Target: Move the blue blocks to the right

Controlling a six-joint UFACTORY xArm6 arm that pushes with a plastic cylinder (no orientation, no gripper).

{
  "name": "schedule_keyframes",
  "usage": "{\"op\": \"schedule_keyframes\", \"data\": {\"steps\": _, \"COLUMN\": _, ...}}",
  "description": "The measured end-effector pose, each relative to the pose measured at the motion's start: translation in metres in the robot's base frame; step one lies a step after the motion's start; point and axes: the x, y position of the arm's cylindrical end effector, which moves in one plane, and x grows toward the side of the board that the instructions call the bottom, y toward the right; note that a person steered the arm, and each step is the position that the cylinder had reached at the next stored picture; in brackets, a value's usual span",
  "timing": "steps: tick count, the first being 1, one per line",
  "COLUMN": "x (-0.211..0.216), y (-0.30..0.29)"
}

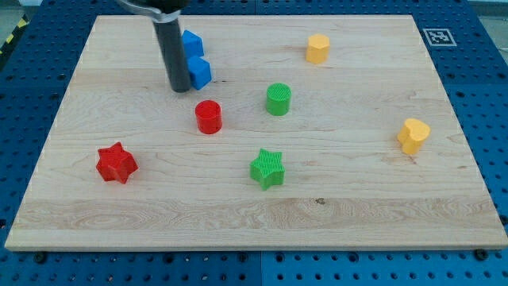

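Two blue blocks sit at the view's upper left of the wooden board (357, 206). One blue block (192, 43) lies higher up, partly hidden behind my rod. The other blue block (199, 72), roughly cube-shaped, lies just below it. My tip (180, 87) rests on the board right against the left side of the lower blue block, touching or nearly touching it. The rod rises from there to the view's top edge.
A red cylinder (209, 117) lies just below my tip. A red star (117, 164) is at lower left. A green cylinder (279, 99) and a green star (267, 168) sit mid-board. A yellow hexagonal block (317, 48) is at upper right, a yellow heart (413, 135) at far right.
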Motion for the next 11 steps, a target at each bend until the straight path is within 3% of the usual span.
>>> {"op": "schedule_keyframes", "data": {"steps": 1, "x": -0.004, "y": 0.027}}
{"op": "schedule_keyframes", "data": {"steps": 2, "x": -0.016, "y": 0.014}}
{"op": "schedule_keyframes", "data": {"steps": 3, "x": -0.038, "y": -0.037}}
{"op": "schedule_keyframes", "data": {"steps": 4, "x": -0.088, "y": -0.066}}
{"op": "schedule_keyframes", "data": {"steps": 6, "x": -0.089, "y": 0.005}}
{"op": "schedule_keyframes", "data": {"steps": 7, "x": -0.085, "y": 0.008}}
{"op": "schedule_keyframes", "data": {"steps": 8, "x": -0.082, "y": -0.039}}
{"op": "schedule_keyframes", "data": {"steps": 9, "x": -0.049, "y": -0.02}}
{"op": "schedule_keyframes", "data": {"steps": 11, "x": -0.074, "y": 0.013}}
